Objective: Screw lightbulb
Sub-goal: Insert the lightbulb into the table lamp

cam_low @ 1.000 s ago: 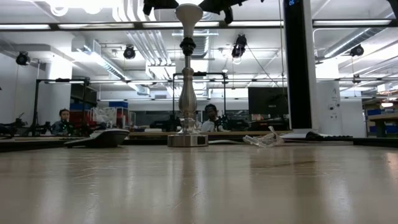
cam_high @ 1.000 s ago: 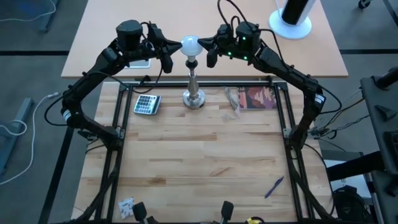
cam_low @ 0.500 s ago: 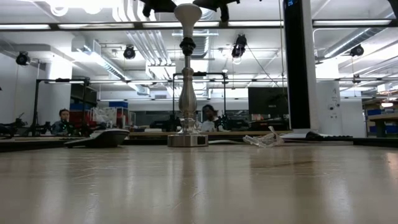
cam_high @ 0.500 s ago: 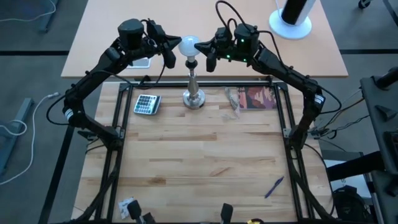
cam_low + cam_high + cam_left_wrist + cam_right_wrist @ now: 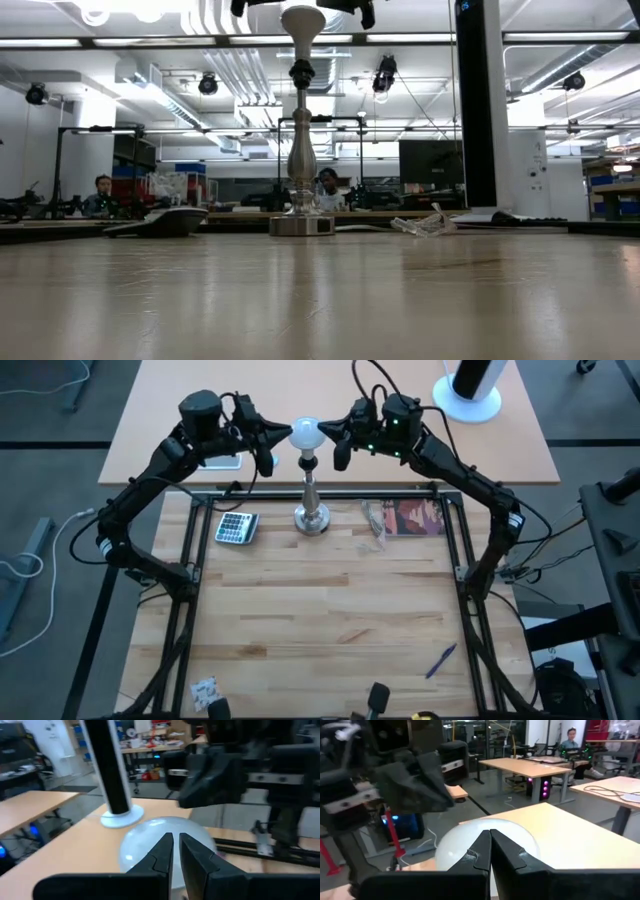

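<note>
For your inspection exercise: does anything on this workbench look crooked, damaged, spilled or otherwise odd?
Nothing stands out. The small white frosted lightbulb sits on top of the upright silver lamp stand, with the shut left end effector and shut right end effector on either side of it. The grey calculator lies flat on the wooden table.

White frosted lightbulb [image 5: 305,432] on top of silver stand [image 5: 311,510] with black socket. Left of stand, grey calculator [image 5: 236,527] with dark keys. Right of stand, reddish-brown printed card [image 5: 415,517]. Pale striped wood counter [image 5: 330,610]. Black left pincer [image 5: 268,452] and right pincer [image 5: 335,445].
</note>
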